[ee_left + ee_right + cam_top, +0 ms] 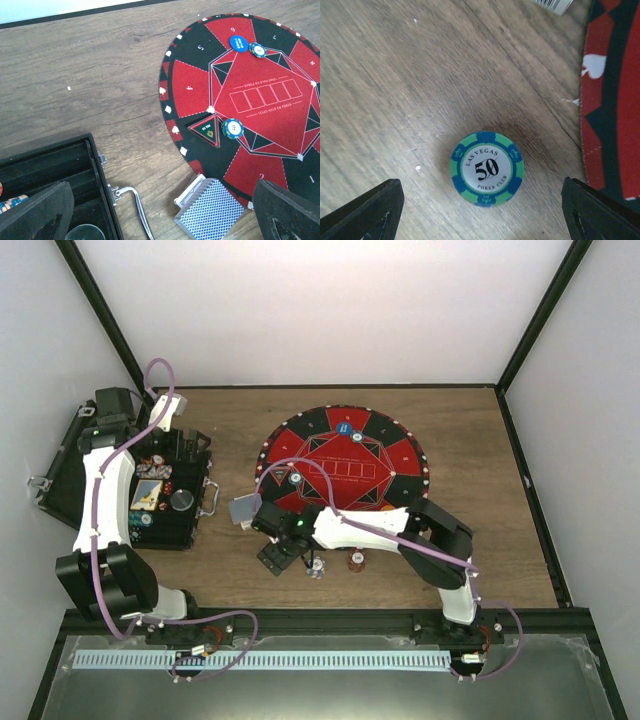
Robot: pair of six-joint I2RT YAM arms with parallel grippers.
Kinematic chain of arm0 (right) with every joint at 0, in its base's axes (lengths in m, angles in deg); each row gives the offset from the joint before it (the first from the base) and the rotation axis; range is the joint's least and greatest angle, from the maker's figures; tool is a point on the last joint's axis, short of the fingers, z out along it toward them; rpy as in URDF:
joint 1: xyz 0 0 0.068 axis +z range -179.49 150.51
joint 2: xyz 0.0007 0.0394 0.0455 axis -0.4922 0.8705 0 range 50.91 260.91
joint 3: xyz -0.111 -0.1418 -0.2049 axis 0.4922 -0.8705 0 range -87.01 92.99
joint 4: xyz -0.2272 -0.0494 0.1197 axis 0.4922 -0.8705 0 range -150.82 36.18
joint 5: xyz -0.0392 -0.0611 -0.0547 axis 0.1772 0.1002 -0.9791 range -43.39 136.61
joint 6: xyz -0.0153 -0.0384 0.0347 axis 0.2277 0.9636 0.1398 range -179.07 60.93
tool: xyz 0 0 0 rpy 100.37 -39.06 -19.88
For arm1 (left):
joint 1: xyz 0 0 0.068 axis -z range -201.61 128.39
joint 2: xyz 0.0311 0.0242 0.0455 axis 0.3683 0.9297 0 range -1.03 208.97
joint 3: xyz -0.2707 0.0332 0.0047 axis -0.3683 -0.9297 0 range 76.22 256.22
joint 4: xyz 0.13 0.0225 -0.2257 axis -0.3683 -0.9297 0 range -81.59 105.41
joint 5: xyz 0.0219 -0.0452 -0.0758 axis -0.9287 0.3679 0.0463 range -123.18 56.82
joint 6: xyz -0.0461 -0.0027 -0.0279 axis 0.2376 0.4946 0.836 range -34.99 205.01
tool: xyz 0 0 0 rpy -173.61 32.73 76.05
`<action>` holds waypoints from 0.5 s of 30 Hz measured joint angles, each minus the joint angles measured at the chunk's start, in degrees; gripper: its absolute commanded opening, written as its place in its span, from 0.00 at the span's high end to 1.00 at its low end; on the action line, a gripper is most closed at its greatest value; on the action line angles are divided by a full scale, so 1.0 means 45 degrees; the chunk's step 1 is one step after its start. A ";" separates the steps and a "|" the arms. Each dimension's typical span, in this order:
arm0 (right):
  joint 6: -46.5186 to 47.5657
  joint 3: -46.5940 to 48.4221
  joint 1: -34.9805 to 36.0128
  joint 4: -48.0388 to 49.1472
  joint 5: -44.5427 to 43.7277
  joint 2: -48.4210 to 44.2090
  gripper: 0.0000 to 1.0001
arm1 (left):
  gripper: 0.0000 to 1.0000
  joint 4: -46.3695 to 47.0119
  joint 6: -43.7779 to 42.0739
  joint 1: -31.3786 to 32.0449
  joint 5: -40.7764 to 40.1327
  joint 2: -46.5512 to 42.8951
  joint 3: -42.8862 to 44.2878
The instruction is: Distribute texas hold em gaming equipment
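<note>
A green-and-blue "50" poker chip [487, 169] lies flat on the wood between the fingers of my right gripper [482, 216], which is open just above it. In the top view my right gripper [278, 558] is in front of the mat. A deck of grey-blue-backed cards [212, 212] lies beside it [243, 510]. A stack of pale chips [316, 568] and a stack of reddish chips [355, 561] sit on the wood. Two chips [232, 128] [257, 50] and a blue button disc [238, 43] lie on the mat. My left gripper [160, 215] is open and empty over the case [186, 442].
The round red-and-black mat [400, 455] fills the table's middle. The open black case [180, 525] with chips in it stands at the left, its metal handle [132, 210] pointing towards the deck. A card box [189, 194] lies under the deck. A triangular marker [205, 129] sits on the mat.
</note>
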State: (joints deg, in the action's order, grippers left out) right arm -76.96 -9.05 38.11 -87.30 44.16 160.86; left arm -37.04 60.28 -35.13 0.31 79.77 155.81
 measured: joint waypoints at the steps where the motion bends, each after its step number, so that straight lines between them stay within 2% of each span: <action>1: 0.0005 0.0000 0.0000 -0.0015 0.0044 0.0180 0.13 | 0.00 -0.0005 0.0000 0.0000 -0.0005 0.0000 0.0000; 8: 0.0039 0.0010 0.0000 -0.0087 0.0112 0.0704 0.31 | 0.00 -0.0005 -0.0010 0.0000 -0.0053 -0.0019 0.0000; 15: 0.0039 0.0267 0.0000 -0.0044 0.0083 0.0835 0.41 | 0.00 -0.0005 -0.0015 0.0000 -0.0058 -0.0019 0.0000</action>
State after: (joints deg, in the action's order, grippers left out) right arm -76.78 -7.85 38.11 -87.50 44.53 164.62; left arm -37.06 60.21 -35.13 0.05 79.68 155.81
